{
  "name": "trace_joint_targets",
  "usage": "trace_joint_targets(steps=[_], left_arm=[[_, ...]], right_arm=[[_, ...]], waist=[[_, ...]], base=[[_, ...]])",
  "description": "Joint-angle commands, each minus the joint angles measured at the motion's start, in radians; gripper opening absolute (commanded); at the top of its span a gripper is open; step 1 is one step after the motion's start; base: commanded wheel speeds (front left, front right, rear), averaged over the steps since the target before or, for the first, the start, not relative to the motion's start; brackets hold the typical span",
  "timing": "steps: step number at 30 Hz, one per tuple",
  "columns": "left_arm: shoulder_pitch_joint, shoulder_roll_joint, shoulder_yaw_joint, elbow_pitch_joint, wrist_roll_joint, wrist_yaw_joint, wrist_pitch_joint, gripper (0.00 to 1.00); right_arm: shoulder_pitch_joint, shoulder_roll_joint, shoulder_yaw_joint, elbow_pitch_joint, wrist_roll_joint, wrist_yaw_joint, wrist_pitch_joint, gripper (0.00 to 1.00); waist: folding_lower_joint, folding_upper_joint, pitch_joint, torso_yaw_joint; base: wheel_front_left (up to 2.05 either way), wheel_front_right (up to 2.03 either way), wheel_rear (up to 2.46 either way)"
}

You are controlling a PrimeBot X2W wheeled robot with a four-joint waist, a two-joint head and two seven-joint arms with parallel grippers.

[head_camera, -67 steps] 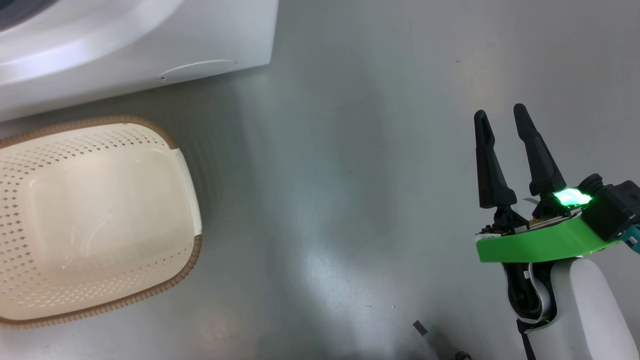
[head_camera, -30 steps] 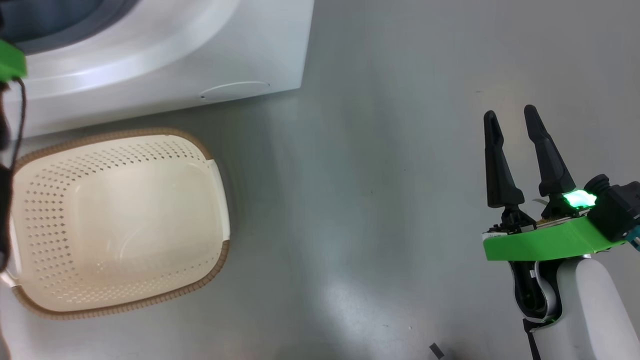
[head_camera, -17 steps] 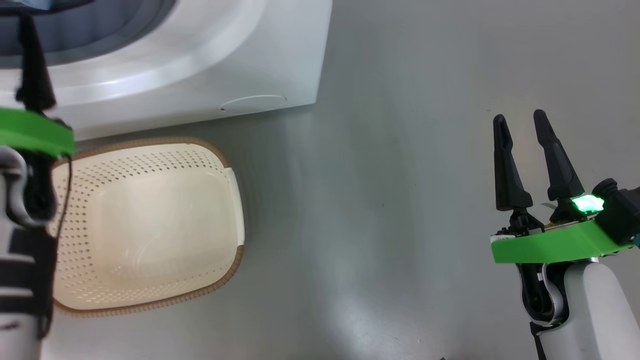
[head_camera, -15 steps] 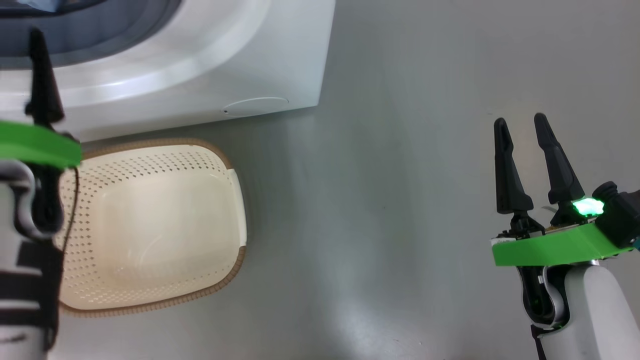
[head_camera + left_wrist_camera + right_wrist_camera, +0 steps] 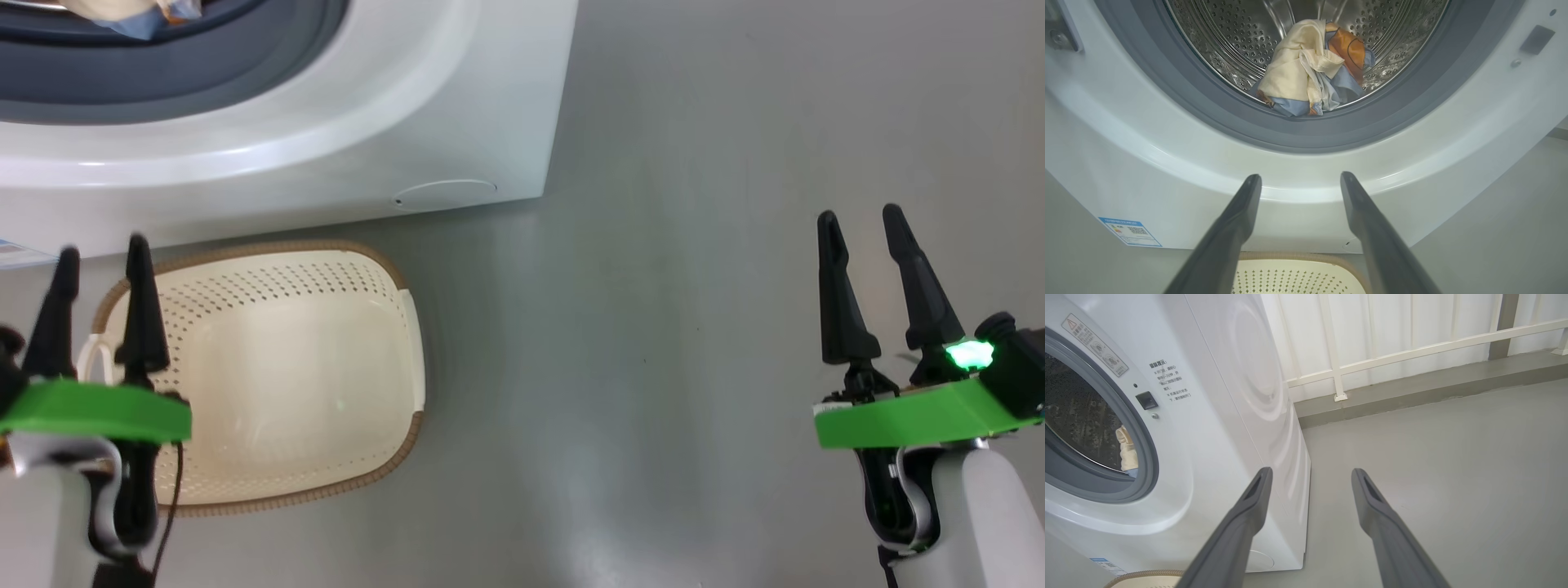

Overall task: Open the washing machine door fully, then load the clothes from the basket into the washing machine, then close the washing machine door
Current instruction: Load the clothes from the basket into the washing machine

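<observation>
Left wrist view: washing machine (image 5: 1167, 163), drum open. The basket (image 5: 1290, 277) sits empty just before it, and the clothes (image 5: 1306, 69) are heaped in the drum. Left claw (image 5: 1300, 177) and right claw (image 5: 860, 214) are both spread and empty. The door is probably hinged leftward: push its rim until latched.

Both arms look pretty much the same: the left gripper (image 5: 103, 247) and right gripper (image 5: 859, 213) each have two long black fingers (image 5: 839, 310) tapering to rounded tips, sitting on a bright green plastic collar (image 5: 906, 412) over a glossy white forearm (image 5: 980, 523). The right one's got a glowing green light (image 5: 969, 354) next to a chunky black block (image 5: 1016, 371), and a thin dark cable (image 5: 174, 490) runs down the left wrist. Up close the fingers look dark grey, with a long slot on the inner face.
</observation>
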Motion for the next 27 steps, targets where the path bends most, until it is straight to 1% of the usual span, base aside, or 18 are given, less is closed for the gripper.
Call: trace_joint_targets(steps=[1, 8, 18, 27], left_arm=[[0.025, 0.032, 0.043, -0.035, 0.014, -0.002, -0.005, 1.0], [0.132, 0.0, 0.065, -0.09, 0.041, -0.002, -0.005, 1.0], [0.245, -0.033, 0.076, -0.137, 0.065, -0.002, -0.005, 1.0], [0.317, -0.05, 0.093, -0.158, 0.074, -0.002, -0.005, 1.0]], right_arm=[[0.033, -0.004, 0.017, -0.02, -0.009, 0.001, -0.005, 1.0], [0.068, -0.012, 0.022, -0.002, -0.001, 0.001, -0.005, 1.0], [0.125, -0.034, 0.034, 0.015, 0.01, 0.001, -0.005, 1.0], [0.183, -0.044, 0.019, 0.017, 0.017, 0.001, -0.005, 1.0]], waist=[[0.0, 0.0, -0.015, 0.009], [0.0, 0.0, -0.089, 0.024], [0.0, 0.0, -0.193, 0.025], [0.0, 0.0, -0.264, 0.032]], base=[[0.0, 0.0, 0.0], [0.0, 0.0, 0.0], [0.0, 0.0, 0.0], [0.0, 0.0, 0.0]])
